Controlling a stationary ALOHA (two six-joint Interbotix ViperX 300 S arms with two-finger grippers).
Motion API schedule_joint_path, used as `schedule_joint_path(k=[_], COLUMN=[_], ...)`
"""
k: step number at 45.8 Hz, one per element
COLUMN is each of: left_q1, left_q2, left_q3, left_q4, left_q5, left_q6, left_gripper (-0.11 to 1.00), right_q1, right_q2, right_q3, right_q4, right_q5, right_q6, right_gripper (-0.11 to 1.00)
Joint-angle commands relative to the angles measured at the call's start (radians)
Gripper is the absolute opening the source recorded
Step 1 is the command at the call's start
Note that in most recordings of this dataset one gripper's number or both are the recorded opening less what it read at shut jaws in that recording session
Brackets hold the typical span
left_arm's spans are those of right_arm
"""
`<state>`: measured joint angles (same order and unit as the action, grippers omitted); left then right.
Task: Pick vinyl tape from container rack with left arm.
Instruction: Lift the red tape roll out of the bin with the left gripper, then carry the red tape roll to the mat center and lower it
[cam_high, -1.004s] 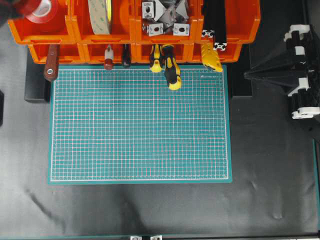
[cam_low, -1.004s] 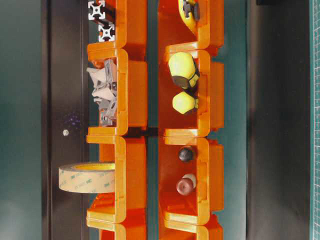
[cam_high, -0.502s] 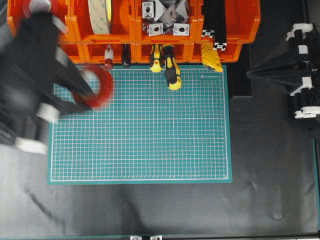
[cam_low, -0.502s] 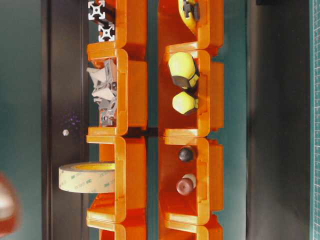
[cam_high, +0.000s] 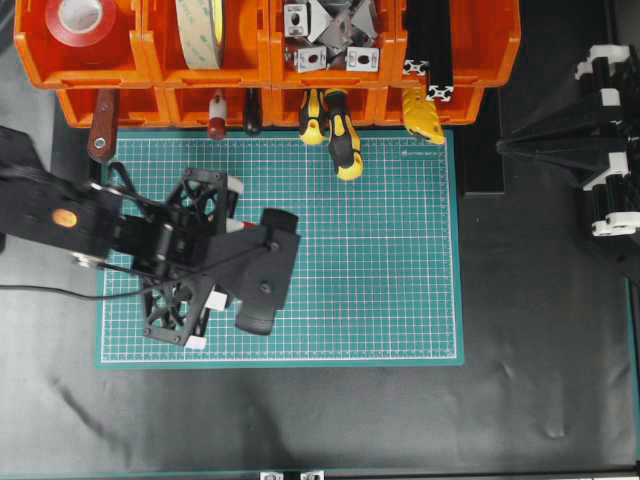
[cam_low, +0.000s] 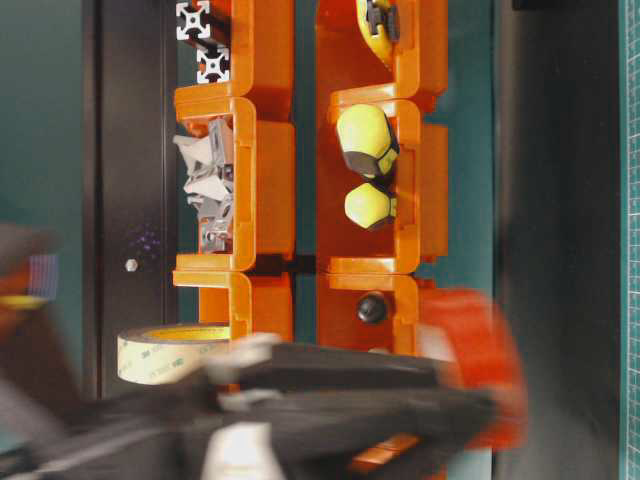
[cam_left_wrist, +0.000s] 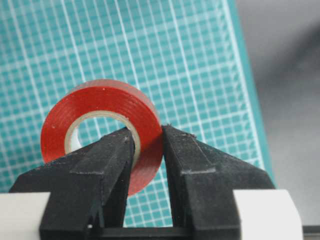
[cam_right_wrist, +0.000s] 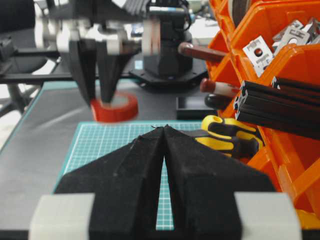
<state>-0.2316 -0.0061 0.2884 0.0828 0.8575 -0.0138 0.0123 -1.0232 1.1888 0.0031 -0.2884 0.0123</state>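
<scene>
Holding 1 red tape roll (cam_high: 82, 22), the container rack's (cam_high: 150, 55) left bin.

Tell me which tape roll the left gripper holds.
The red roll pinched by the left gripper, above the mat. The other red roll and the cream roll sit in the rack.

The container rack (cam_high: 270, 60) stood along the far edge of the cutting mat (cam_high: 380, 280) on the worktop (cam_high: 540, 380). The left arm (cam_high: 60, 215) reached over the mat's left half, the vinyl tape (cam_left_wrist: 102, 130) between its fingers (cam_left_wrist: 107, 165).
</scene>
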Motion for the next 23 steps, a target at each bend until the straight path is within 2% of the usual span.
schedule_joint_path(k=[1, 11, 23], left_q1=[0.003, 0.003, 0.003], left_q2=[0.011, 0.048, 0.058], left_q3=[0.011, 0.035, 0.037], left_q4=[0.002, 0.002, 0.002], left_q5=[-0.037, -0.152, -0.161], left_q6=[0.000, 0.002, 0.005], left_gripper=[0.18, 0.18, 0.18], right_q1=[0.000, 0.000, 0.000], right_q2=[0.005, 0.005, 0.005], right_q3=[-0.035, -0.035, -0.035], right_q4=[0.005, 0.005, 0.005], right_q5=[-0.003, 0.000, 0.000], right_q6=[0.002, 0.000, 0.000], right_gripper=[-0.01, -0.01, -0.01])
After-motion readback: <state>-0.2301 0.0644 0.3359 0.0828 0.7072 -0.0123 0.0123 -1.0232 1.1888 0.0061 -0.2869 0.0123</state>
